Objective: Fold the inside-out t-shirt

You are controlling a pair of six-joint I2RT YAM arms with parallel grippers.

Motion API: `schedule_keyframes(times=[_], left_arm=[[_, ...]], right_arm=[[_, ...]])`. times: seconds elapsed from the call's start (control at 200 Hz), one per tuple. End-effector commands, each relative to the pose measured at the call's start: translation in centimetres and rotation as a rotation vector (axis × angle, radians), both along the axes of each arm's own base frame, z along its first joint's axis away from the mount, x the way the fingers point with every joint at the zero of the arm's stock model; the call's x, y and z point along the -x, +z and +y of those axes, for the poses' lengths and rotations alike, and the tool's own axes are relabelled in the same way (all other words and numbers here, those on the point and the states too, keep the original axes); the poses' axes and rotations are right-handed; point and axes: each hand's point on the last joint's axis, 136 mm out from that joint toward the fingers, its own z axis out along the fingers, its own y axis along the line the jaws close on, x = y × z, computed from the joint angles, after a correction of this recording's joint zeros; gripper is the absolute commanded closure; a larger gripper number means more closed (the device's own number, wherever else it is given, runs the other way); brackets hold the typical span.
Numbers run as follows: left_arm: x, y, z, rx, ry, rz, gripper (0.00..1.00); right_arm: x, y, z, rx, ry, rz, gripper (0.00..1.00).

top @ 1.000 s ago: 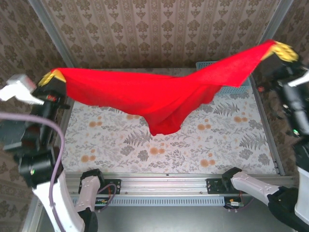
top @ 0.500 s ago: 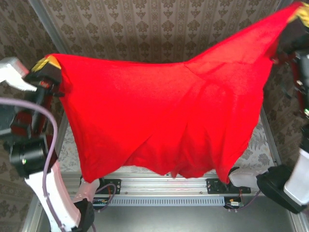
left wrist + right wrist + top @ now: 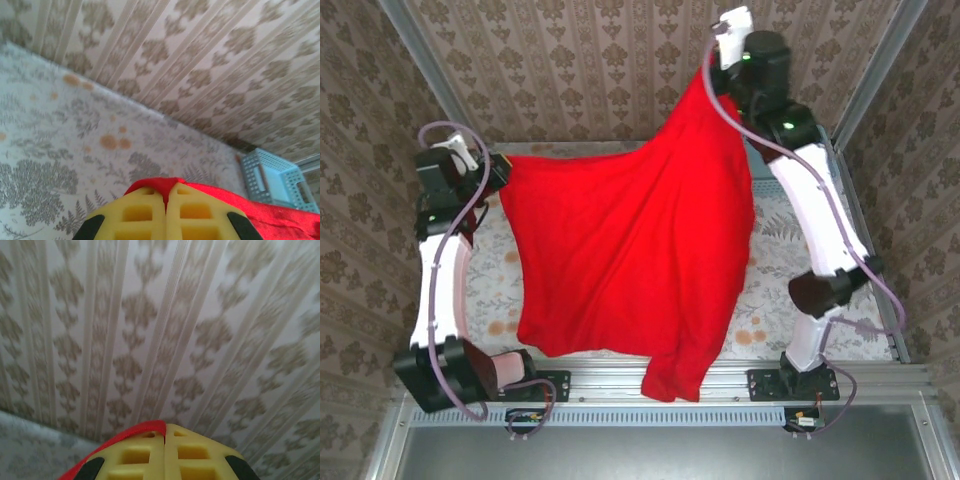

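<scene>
**Top external view.** The inside-out t-shirt (image 3: 630,250) hangs as one broad red sheet between the two arms, above the floral table (image 3: 770,320). Its far-left corner meets the tip of the left arm (image 3: 440,270) at the left edge of the table. Its highest corner rises to the wrist of the right arm (image 3: 810,200), which reaches up just right of centre in front of the patterned wall (image 3: 580,60). From these two corners the cloth slopes down toward the near side. Its lowest fold is bunched and hangs over the metal rail (image 3: 880,378) at the near edge of the table. The fingertips are hidden by cloth in this view.

**Left wrist view.** The left gripper (image 3: 166,192) has its yellow fingers (image 3: 137,215) pressed together, pinching a fold of the t-shirt that peeks out red at their tips. More red cloth trails off to the lower right. Beyond lie the table and the wall, and a light-blue basket (image 3: 272,177) stands at the right on the table, near the wall.

**Right wrist view.** The right gripper (image 3: 165,432) is likewise pressed together on the t-shirt. A red hem wraps over the tip and outer edge of one finger. The gripper faces the wall, with a strip of the table at the lower left.
</scene>
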Motion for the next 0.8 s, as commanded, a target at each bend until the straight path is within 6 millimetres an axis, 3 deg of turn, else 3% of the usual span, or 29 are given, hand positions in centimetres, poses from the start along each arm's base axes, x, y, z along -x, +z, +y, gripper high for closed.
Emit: schedule_keyframes(times=[0.0, 0.1, 0.195, 0.405, 0.525, 0.645, 0.795], left_arm=[[-3.9, -2.6, 0.5, 0.005, 0.005, 0.006, 1.00], [-6.7, -6.4, 0.4, 0.008, -0.012, 0.086, 1.00], [-8.9, -9.0, 1.2, -0.006, 0.004, 0.138, 1.00], [-13.0, -12.5, 3.8, -0.038, 0.052, 0.222, 1.00], [-14.3, -13.4, 5.5, -0.071, 0.085, 0.252, 1.00], [-15.0, -14.3, 5.9, -0.066, 0.073, 0.284, 1.00], [-14.7, -15.2, 5.8, -0.060, 0.067, 0.308, 1.00]], right_arm=[[-4.8, -5.6, 0.6, -0.014, -0.032, 0.057, 1.00], [-8.4, -11.1, 1.3, -0.012, -0.044, 0.133, 1.00], [-10.8, -14.5, 1.5, -0.027, -0.062, 0.179, 1.00], [-14.2, -18.5, 1.8, -0.083, -0.060, 0.195, 1.00], [-14.7, -19.4, 2.1, -0.105, -0.046, 0.199, 1.00], [-14.2, -19.8, 2.4, -0.125, -0.037, 0.232, 1.00], [-12.1, -21.0, 2.4, -0.158, -0.042, 0.346, 1.00]])
